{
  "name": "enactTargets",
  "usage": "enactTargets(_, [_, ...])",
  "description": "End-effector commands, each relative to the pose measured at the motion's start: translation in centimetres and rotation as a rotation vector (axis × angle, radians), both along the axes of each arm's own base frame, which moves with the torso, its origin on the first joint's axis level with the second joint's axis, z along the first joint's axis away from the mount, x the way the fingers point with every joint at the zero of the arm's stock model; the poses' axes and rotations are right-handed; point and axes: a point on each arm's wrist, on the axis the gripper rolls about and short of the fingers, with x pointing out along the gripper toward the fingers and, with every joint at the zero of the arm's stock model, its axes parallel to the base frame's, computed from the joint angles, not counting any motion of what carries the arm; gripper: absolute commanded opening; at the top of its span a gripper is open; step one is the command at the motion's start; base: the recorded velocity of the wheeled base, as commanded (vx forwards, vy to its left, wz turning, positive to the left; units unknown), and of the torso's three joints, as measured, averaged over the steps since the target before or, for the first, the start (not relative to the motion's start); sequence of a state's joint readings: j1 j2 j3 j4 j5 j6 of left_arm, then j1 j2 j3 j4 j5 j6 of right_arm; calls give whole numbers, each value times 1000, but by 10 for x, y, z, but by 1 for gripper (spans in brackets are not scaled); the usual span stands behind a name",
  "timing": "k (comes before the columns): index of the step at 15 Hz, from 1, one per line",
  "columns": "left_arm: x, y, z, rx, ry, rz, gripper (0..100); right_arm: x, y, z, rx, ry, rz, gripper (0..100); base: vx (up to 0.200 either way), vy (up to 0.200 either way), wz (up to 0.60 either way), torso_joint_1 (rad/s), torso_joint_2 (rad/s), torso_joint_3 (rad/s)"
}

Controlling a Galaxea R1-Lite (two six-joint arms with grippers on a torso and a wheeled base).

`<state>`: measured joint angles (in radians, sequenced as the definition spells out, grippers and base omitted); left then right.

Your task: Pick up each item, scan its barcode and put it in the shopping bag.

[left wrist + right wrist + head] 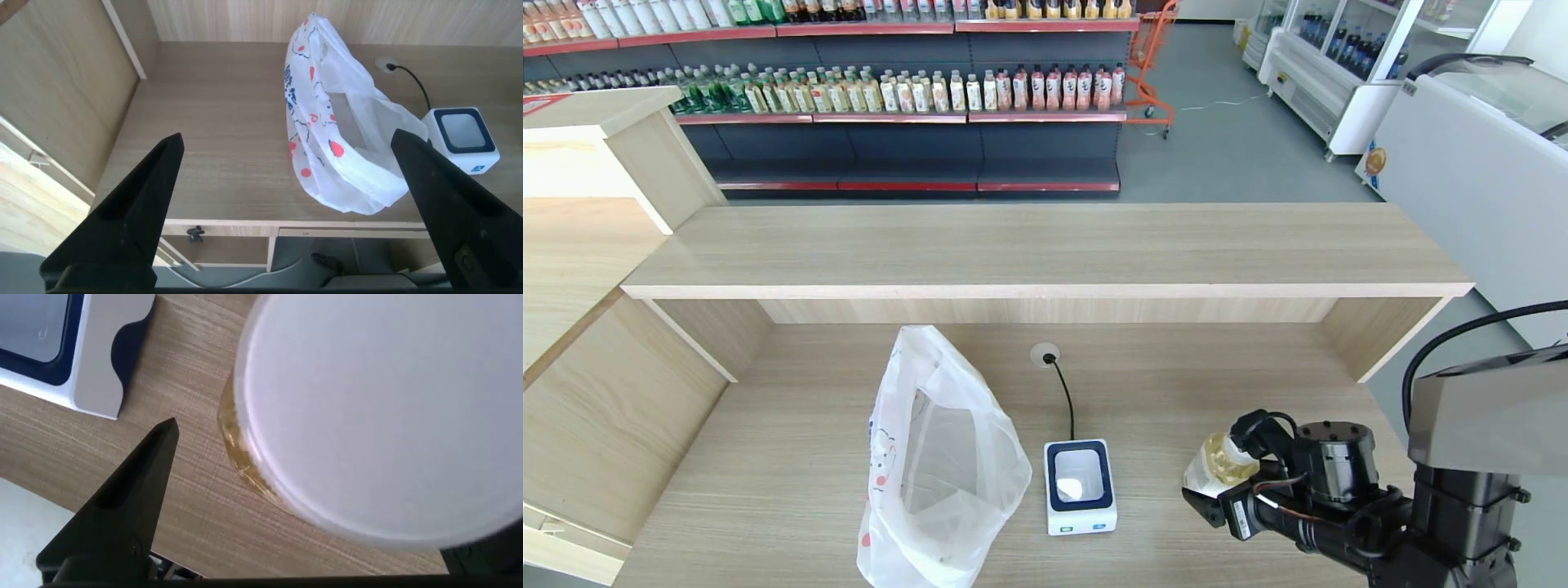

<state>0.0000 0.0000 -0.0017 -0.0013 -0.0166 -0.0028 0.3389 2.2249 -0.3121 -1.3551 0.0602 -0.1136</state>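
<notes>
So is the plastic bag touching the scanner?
Apart. The head view shows a strip of bare counter between the shopping bag and the barcode scanner.

A light wood-grain laminate counter (792, 457) with a raised ledge (1045, 245) along its far side carries three items. A white translucent plastic shopping bag (939, 474) with red prints stands open left of centre. Just beside it sits a white box-shaped barcode scanner (1080, 487) with a dark blue window frame. Its black cable (1065, 400) runs to a round grommet (1045, 354) in the counter surface.
</notes>
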Motion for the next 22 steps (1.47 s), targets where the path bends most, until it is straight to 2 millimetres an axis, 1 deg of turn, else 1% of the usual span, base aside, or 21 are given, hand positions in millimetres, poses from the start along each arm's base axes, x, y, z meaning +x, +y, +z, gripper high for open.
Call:
enactTargets(1, [0, 0, 0, 0, 0, 0, 100, 0, 4, -7, -4, 16, 12, 100, 0, 0, 0, 0, 0, 0])
enactTargets(4, [0, 0, 0, 0, 0, 0, 100, 3, 8, -10, -5, -18, -24, 100, 0, 0, 0, 0, 0, 0])
enactTargets(6, [0, 0, 0, 0, 0, 0, 100, 7, 17, -11, 19, -42, -66, 100, 0, 0, 0, 0, 0, 0])
enactTargets(10, [0, 0, 0, 0, 0, 0, 100, 5, 27, -12, 23, -51, -55, 100, 0, 0, 0, 0, 0, 0])
enactTargets(15, [0, 0, 0, 0, 0, 0, 100, 16, 35, -16, 57, -64, -60, 100, 0, 0, 0, 0, 0, 0])
enactTargets(18, [0, 0, 0, 0, 0, 0, 100, 23, 38, -11, 82, -98, -63, 100, 0, 0, 0, 0, 0, 0])
enactTargets(19, [0, 0, 0, 0, 0, 0, 100, 26, 39, -10, 86, -110, -65, 0, 0, 0, 0, 0, 0, 0])
enactTargets(22, [0, 0, 0, 0, 0, 0, 100, 35, 42, -3, 103, -152, -64, 0, 0, 0, 0, 0, 0, 0])
